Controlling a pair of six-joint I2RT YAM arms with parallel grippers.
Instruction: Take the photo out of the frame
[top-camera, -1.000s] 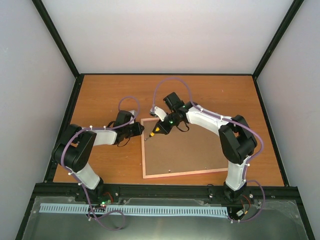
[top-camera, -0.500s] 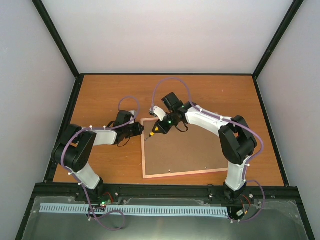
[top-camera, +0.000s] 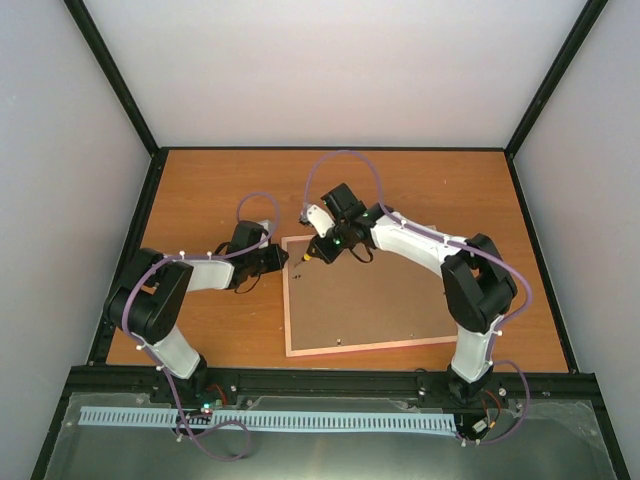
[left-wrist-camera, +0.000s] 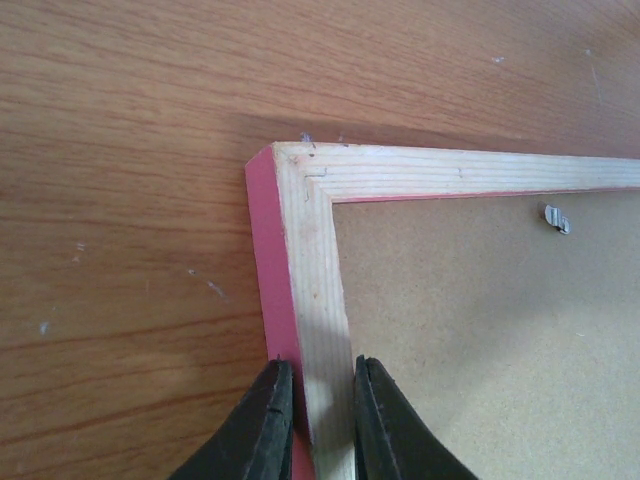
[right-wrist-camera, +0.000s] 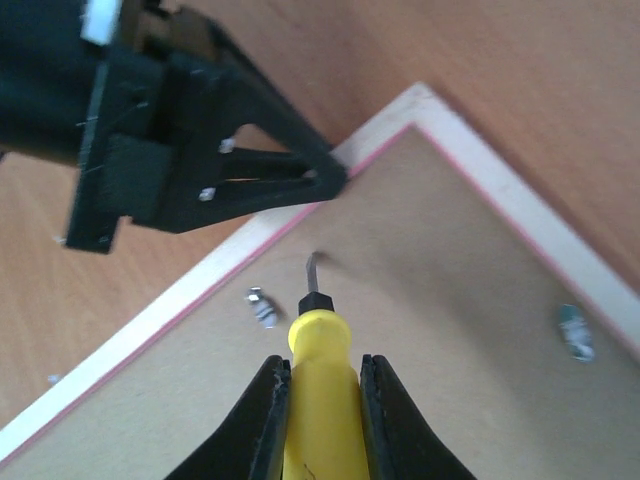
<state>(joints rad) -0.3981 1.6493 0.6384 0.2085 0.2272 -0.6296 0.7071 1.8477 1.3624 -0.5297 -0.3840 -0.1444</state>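
- Flat on its face, the frame (top-camera: 370, 346) lies on the near middle of the surface (top-camera: 220, 190), pale wooden back up and thin pink edge around the outside.
- Its brown backing (top-camera: 370, 295) fills the opening. A small metal clip (right-wrist-camera: 262, 308) sits on it just inside the left rail.
- The surface is orange-brown wood grain with a few light scuffs.
- Pale walls (top-camera: 340, 70) close it in on three sides, with black posts (top-camera: 115, 75) running up at the corners.
- The left arm (top-camera: 160, 295) rises from its base at the near left. It bends at a high elbow and reaches right, low, to the frame's far-left corner.
- The left pincer (left-wrist-camera: 322, 385) is clenched on the frame's left rail just short of that corner, one finger against the pink outer edge and the other on the inner side.
- The right arm (top-camera: 478, 280) climbs from the near right, folds at the elbow and stretches left along the frame's far edge.
- The right pincer (right-wrist-camera: 322, 385) grasps a yellow-handled screwdriver (right-wrist-camera: 320, 400) by the handle.
- The screwdriver's short tip points at the backing beside the clip, close to the left pincer. I cannot tell whether it touches.
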